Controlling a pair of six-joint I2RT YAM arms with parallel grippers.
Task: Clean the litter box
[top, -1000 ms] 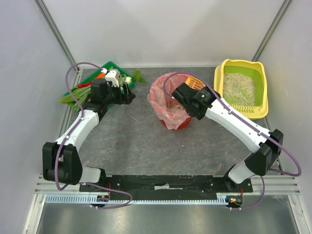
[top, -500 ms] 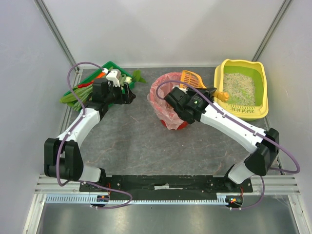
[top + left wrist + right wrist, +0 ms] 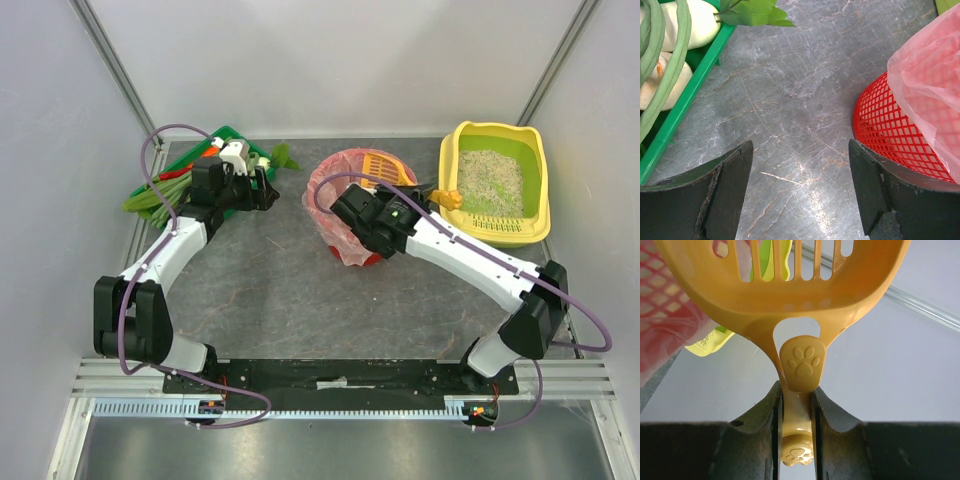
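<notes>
I hold the scoop (image 3: 790,290) clamped in right gripper (image 3: 796,390); litter box (image 3: 545,190) just right of jaws; left gripper (image 3: 800,150) gapes.

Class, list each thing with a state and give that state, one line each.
litter box: holds litter, uncovered
red basket: upright, lined with pink bag
scoop: held by its handle, over the red basket
green tray: loaded with vegetables
left gripper: open, empty
right gripper: shut on scoop
</notes>
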